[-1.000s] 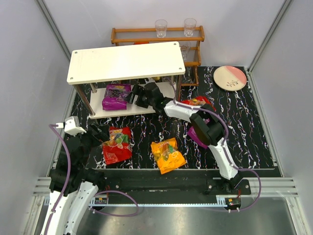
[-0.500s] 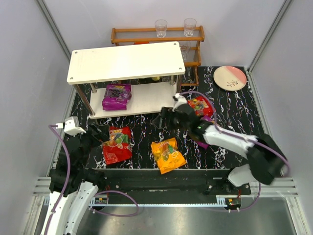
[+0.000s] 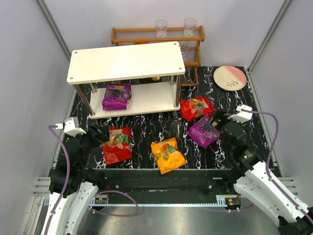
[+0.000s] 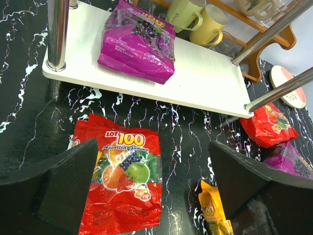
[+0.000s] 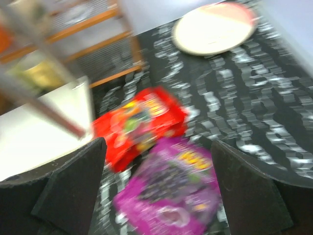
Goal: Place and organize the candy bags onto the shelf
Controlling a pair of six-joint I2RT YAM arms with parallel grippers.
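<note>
1. The right claw [image 5: 157, 147] is hanging with its jaws spread wide and nothing between them. Its own view is blurred.
2. A purple bag [image 3: 204, 130] is lying flat on the bench [image 3: 244, 98], just ahead of and below that claw, on the side toward the middle of the bench.
3. That bag is sitting cornerwise to the bench edge. It looks nearly as wide as it is long, so I cannot be sure of its long axis.
4. A red bag [image 3: 196, 107] is lying just beyond it, nearer the shelf [image 3: 146, 100]. Whether the two are touching is hard to tell.
5. The left claw [image 4: 152, 147] is likewise released and holding nothing. It is hovering over a second red bag [image 4: 120, 186], whose long axis is running away from the claw toward the shelf.
6. The orange bag [image 3: 167, 154] is lying between the two arms, close to the near edge, with neither claw plainly nearer.
7. Another purple bag [image 3: 116, 96] is resting on the left end of the shelf's lower board, with bare board showing to its right.
8. The coming move is probably turning on this: the right arm is the nearer one to the purple and red pair. The open part of the lower board is lying ahead and to the left of the right claw.
</note>
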